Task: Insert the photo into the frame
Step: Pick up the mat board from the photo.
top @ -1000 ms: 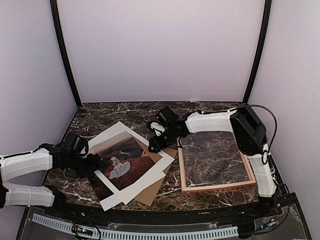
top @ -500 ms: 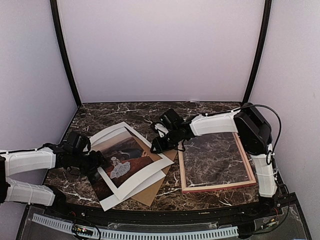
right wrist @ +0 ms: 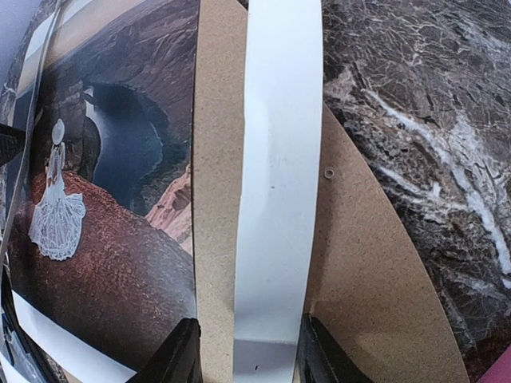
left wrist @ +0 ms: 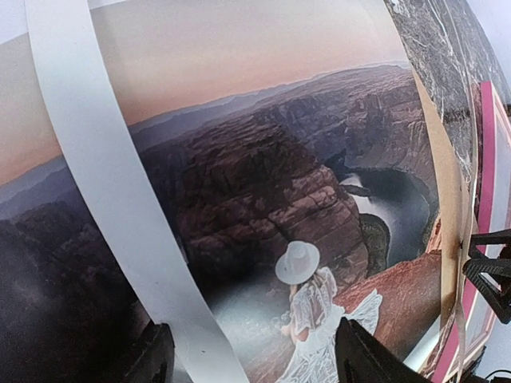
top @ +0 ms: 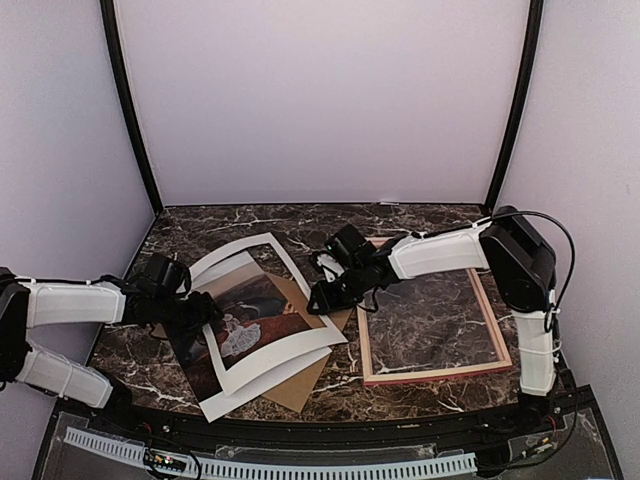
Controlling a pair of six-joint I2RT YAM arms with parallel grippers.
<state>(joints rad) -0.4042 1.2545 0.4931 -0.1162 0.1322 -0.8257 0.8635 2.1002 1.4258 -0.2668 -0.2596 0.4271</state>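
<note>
The photo, a dark reddish canyon with a white-dressed figure, lies left of centre under a white mat border that bows upward. It fills the left wrist view and shows in the right wrist view. The salmon frame lies flat to the right, with bare table inside it. My left gripper is open over the photo's left part, and a mat strip passes between its fingers. My right gripper is open, straddling the mat's right strip.
A brown cardboard board lies under the photo and mat and shows in the right wrist view. A white sheet corner sticks out at the front. The frame's pink rail edges the left wrist view. Purple walls enclose the marble table.
Both grippers have moved a little to the right. The mat's far edge has risen, bowed and shifted right over the photo.
</note>
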